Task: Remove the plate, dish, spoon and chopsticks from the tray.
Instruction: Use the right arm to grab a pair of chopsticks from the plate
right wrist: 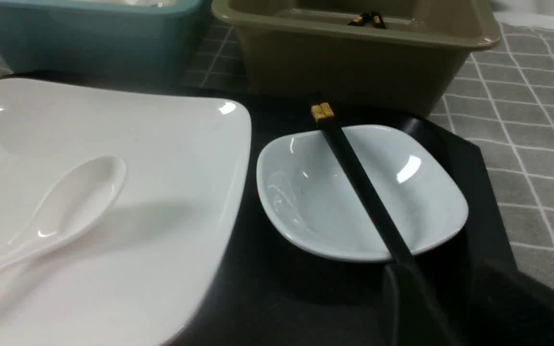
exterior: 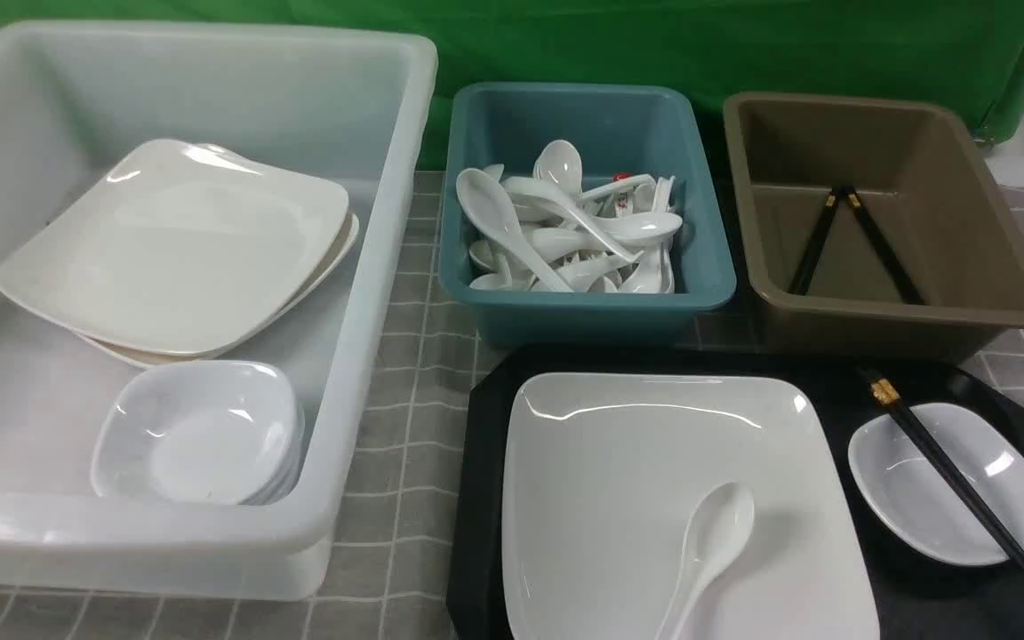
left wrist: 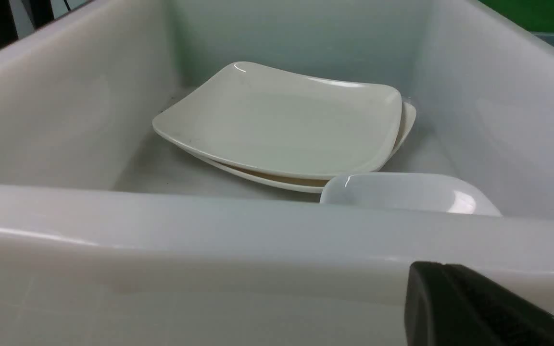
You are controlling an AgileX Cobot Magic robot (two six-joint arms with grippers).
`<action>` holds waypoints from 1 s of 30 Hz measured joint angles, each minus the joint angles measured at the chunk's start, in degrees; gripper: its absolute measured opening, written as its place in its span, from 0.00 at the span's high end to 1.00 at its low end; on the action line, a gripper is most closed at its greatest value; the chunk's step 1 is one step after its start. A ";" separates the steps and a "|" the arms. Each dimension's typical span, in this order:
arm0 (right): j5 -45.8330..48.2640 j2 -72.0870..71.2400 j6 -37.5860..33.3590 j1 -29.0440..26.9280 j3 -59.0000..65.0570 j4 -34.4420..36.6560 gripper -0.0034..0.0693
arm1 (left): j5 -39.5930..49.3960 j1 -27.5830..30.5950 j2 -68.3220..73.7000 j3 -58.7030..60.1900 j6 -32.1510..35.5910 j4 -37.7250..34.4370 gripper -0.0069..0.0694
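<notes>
Front view, read from the left: what comes before the tray is reached?

The left half is filled by a translucent tub (exterior: pixel 370 267) holding stacked tableware; nothing of the task lies in it. The left gripper (left wrist: pixel 474 307) is shown at the front view's lower left edge and in the left wrist view, as one black piece at lower right outside the tub's near wall. It is shut.

And on the tray (exterior: pixel 481 498), at lower centre and lower right?

The plate (exterior: pixel 619 480) is laid on the tray's left part. The spoon (exterior: pixel 712 542) rests in its well, with the handle running off the bottom edge. Both are judged stiff, glossy and slippery. The plate is probably the heaviest piece and would best be taken at its thin rim, once the spoon has been lifted by its thick handle.

Further right?

The dish (exterior: pixel 1010 480) is set just beside the plate, without touching it. The chopsticks (exterior: pixel 943 467) are laid across it diagonally, gold bands toward the brown bin (exterior: pixel 992 240). They are judged light, thin and liable to roll, so they should be pinched together near mid-length. The dish is best gripped by its rim. In the right wrist view the right gripper (right wrist: pixel 464 307) is seen as dark shapes at lower right, where the chopsticks' thin ends vanish. Whether anything is clamped cannot be told.
</notes>
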 joint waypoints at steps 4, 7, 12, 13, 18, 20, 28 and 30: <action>0.00 0.00 0.00 0.00 0.00 0.00 0.62 | 0.00 0.00 0.00 0.00 0.00 0.00 0.90; 0.00 0.00 0.00 0.00 0.00 0.00 0.62 | 0.00 0.00 0.00 0.00 0.00 0.00 0.90; 0.00 0.00 0.00 0.00 0.00 0.00 0.62 | 0.00 0.00 0.00 0.00 0.08 0.00 0.90; 0.00 0.00 0.00 0.00 0.00 0.00 0.62 | 0.00 0.00 0.00 0.00 0.08 0.00 0.90; 0.00 0.00 0.00 0.00 0.00 0.00 0.62 | 0.00 0.00 0.00 0.00 0.08 0.00 0.90; 0.00 0.00 0.00 0.00 0.00 0.00 0.62 | 0.00 0.00 0.00 0.00 0.08 0.00 0.90; 0.00 0.00 0.00 0.00 0.00 0.00 0.62 | -2.64 0.00 0.00 0.00 -0.90 -6.69 0.90; 0.00 0.00 0.00 0.00 0.00 0.00 0.62 | -6.44 0.00 0.00 0.00 -3.22 -20.51 0.90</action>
